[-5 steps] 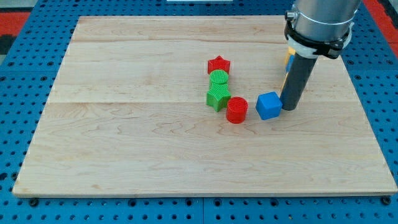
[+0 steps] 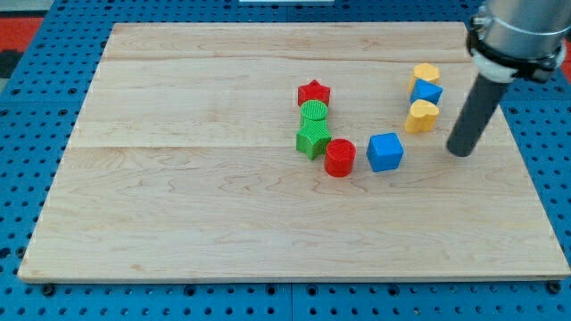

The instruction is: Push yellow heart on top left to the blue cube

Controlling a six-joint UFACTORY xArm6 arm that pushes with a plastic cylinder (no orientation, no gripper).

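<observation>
wooden board (image 2: 178,205) carries eight blocks: two red, two green, two blue, two yellow; my tip (image 2: 459,153) touches none.

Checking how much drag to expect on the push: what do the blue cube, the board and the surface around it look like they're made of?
Blue cube: apparently matte plastic, smooth unlike the ribbed green blocks, possibly 3D-printed. Board: pale wood, smooth, with visible grain and plank seams. Surround: blue perforated panel, a regular hole grid; material unclear. My tip rests right of the cube, apart from it.
</observation>
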